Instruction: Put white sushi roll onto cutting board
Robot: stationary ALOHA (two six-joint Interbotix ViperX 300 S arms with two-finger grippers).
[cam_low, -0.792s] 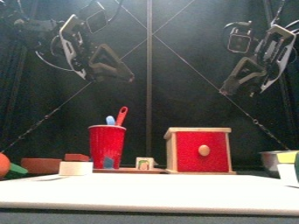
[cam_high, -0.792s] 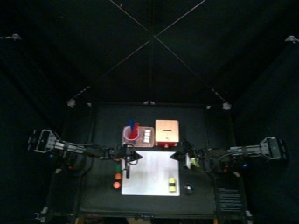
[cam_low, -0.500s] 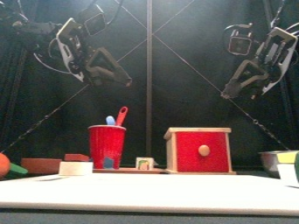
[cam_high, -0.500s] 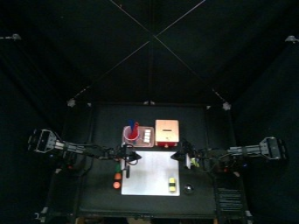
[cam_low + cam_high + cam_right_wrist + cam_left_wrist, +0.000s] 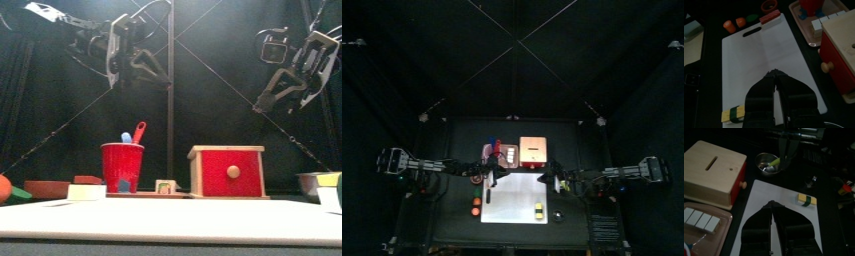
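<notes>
The white sushi roll [image 5: 87, 189] sits in the tray, off the cutting board [image 5: 509, 200], so the pick-up has not begun. Above the board hangs the left gripper [image 5: 771, 205], fingers partly apart and empty. It is nearer, so it should probably move back over the tray. The right gripper [image 5: 774, 75] hovers high; its fingers are closed.

Dim throughout, black curtains swallowing most light. Light falls from above, so the cutting board [image 5: 764, 60] beneath the right claw [image 5: 775, 75] glows pale. The dark mark below the left claw [image 5: 771, 205] is the cutting board's handle slot. Front view is soft; wrist views slightly blurred.
</notes>
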